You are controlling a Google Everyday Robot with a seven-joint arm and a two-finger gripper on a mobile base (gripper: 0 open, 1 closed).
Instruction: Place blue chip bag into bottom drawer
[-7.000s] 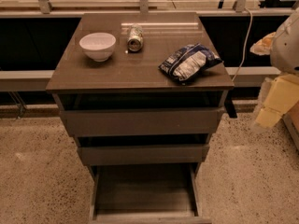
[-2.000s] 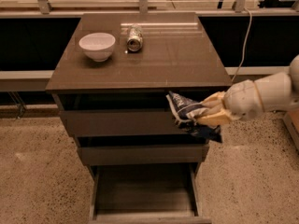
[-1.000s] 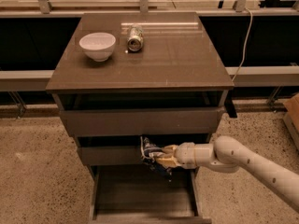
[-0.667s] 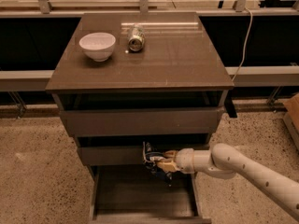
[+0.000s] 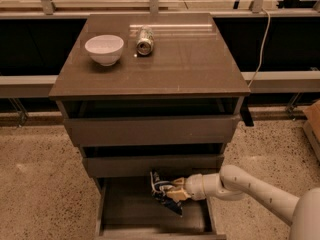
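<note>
The blue chip bag point(image 5: 163, 190) is a crumpled dark blue foil bag with silvery patches, held just above the floor of the open bottom drawer point(image 5: 130, 211), near its back middle. My gripper point(image 5: 172, 193) reaches in from the right on a white arm and is shut on the bag's right side. The bag hangs below the front of the middle drawer. Its lower tip is near the drawer floor; I cannot tell if it touches.
On the cabinet top point(image 5: 190, 64) stand a white bowl point(image 5: 104, 48) and a small metal can point(image 5: 144, 40) lying on its side. The top drawer point(image 5: 150, 129) and middle drawer point(image 5: 152, 165) stick out slightly. A cardboard box point(image 5: 312, 121) is at the right edge.
The bag has left the cabinet top in my gripper, gone down past the drawer fronts, and now sits lower, inside the open bottom drawer. In the last second it sank slightly.
</note>
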